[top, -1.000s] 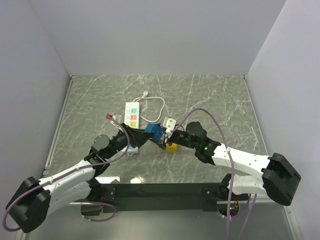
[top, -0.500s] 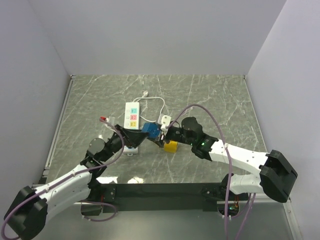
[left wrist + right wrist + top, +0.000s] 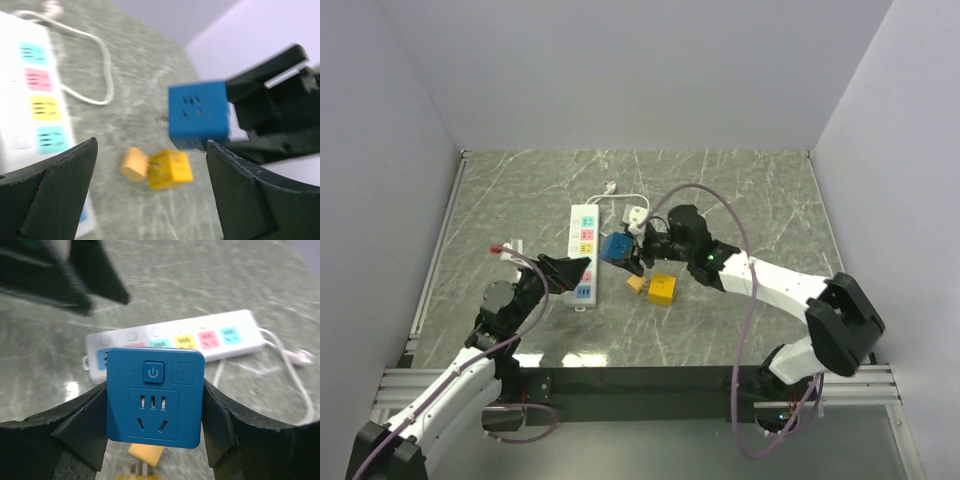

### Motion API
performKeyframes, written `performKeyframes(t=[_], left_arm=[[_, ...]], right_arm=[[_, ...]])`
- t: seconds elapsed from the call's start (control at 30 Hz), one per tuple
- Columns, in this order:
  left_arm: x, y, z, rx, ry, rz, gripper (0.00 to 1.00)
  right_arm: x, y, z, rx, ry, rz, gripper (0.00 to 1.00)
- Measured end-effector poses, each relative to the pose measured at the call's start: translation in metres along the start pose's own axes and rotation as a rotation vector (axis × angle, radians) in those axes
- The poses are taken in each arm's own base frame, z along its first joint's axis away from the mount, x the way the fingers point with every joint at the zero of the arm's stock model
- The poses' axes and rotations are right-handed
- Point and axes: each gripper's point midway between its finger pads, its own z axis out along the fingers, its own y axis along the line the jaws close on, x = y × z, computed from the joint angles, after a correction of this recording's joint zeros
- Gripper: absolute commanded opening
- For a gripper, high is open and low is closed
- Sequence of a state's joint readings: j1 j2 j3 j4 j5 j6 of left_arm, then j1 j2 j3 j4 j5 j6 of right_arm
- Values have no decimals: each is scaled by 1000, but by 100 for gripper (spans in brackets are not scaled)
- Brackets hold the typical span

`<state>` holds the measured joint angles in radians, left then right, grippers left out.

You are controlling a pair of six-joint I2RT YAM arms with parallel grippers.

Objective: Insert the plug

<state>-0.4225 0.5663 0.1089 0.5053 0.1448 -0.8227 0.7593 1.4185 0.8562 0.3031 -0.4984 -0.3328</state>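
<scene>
My right gripper is shut on the sides of a blue cube-shaped plug adapter, whose socket face and power button point at the camera. From above, the blue adapter hangs just right of the white power strip, which has coloured sockets. My left gripper stands open and empty, apart from the adapter and over the strip's near end. The left wrist view has the blue adapter ahead of the open jaws, with the right gripper's fingers round it.
A yellow cube adapter lies on the marble table with an orange plug at its left side. The strip's white cable loops behind it to a loose end. Grey walls enclose the table.
My left gripper opened, let go of the blue adapter and drew back to the left. My right gripper carried the adapter away from me and left, toward the power strip.
</scene>
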Motion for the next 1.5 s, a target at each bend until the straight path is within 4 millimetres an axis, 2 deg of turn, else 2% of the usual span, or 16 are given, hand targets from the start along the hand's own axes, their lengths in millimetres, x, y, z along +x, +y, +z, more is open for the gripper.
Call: performKeyframes(t=[0.2,0.27,0.33,0.53,0.77,1.07,1.5], left_arm=[[-13,55,-5,-175,-53,-16,95],[-11,70,-9,-215,-55,-29,95],[-11,77,-12,-233,-57,-36,95],[-17,83,-15,-241,-67,-39,96],[-15,91,-17,-260,-51,-53,96],[-8,96,-16,-267,-18,-67,96],[-6,94,-15,-255,-4,-69,96]], right_arm=[[8,16,32,-209,66,-7,0],[13,21,41,-258,92,-17,0],[18,27,50,-296,121,-24,0],[40,44,75,-387,200,-41,0],[69,52,86,-443,268,-41,0],[64,41,103,-457,265,-103,0],[66,41,104,-464,269,-113,0]])
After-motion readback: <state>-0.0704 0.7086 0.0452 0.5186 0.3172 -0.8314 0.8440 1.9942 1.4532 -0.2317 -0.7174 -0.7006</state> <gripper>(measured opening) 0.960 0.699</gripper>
